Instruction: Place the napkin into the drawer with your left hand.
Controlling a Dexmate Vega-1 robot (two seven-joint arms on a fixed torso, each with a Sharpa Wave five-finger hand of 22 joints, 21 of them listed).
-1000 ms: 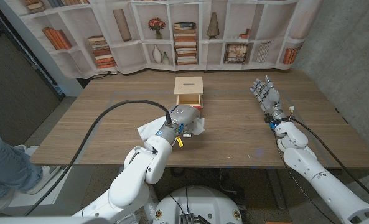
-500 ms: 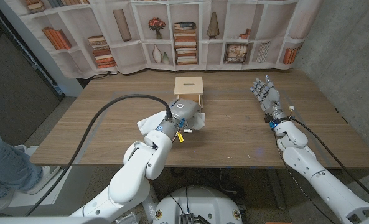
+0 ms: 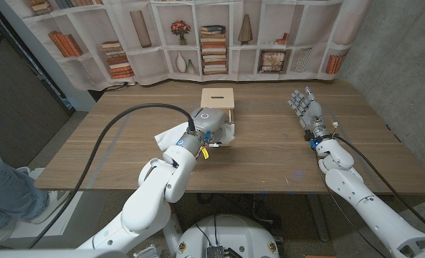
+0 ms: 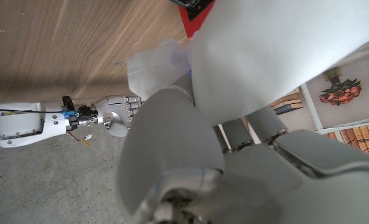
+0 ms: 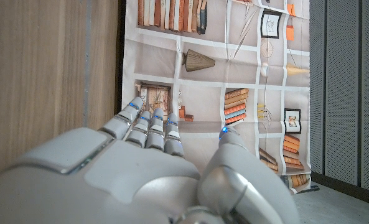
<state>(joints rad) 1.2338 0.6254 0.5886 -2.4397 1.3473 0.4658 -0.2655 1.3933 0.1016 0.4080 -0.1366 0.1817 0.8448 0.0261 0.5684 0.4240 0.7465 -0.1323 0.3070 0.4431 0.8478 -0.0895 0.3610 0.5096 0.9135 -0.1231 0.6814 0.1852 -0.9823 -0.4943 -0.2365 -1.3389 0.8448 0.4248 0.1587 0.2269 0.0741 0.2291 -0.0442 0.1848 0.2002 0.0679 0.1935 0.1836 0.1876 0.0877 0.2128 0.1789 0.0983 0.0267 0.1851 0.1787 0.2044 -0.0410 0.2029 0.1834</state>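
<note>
In the head view, the left hand [image 3: 206, 123] is seen over the middle of the wooden table [image 3: 90, 136], just in front of the small wooden box [image 3: 218, 99] that carries the drawer. The napkin [image 3: 170, 135] is bunched under and around that hand, with white folds spilling out on both sides of the wrist. The drawer itself is hidden behind the hand, so how far it is pulled out cannot be told. The napkin appears to be held, and it is judged to be at the drawer's mouth but not yet laid inside. The right hand [image 3: 303, 109] is seen well apart on the far right of the table, fingers spread and nothing in it.

In the left wrist view, the back of the left hand [image 4: 234, 124] takes up most of the picture. A white fold of the napkin [image 4: 153, 65] is seen past the fingers, against the table [image 4: 60, 37], and a red edge with a dark patch [image 4: 193, 12] shows just beyond it; whether that belongs to the drawer cannot be told. The fingers look curled over the cloth, though the grip itself is hidden. The right hand [image 4: 117, 112] is also caught there, open.

In the right wrist view, the right hand [image 5: 147, 162] is shown with fingers straight and apart, holding nothing, pointing toward the bookshelf backdrop [image 5: 234, 93].

What is judged left: the napkin is to be pushed fully into the drawer and let go.
</note>
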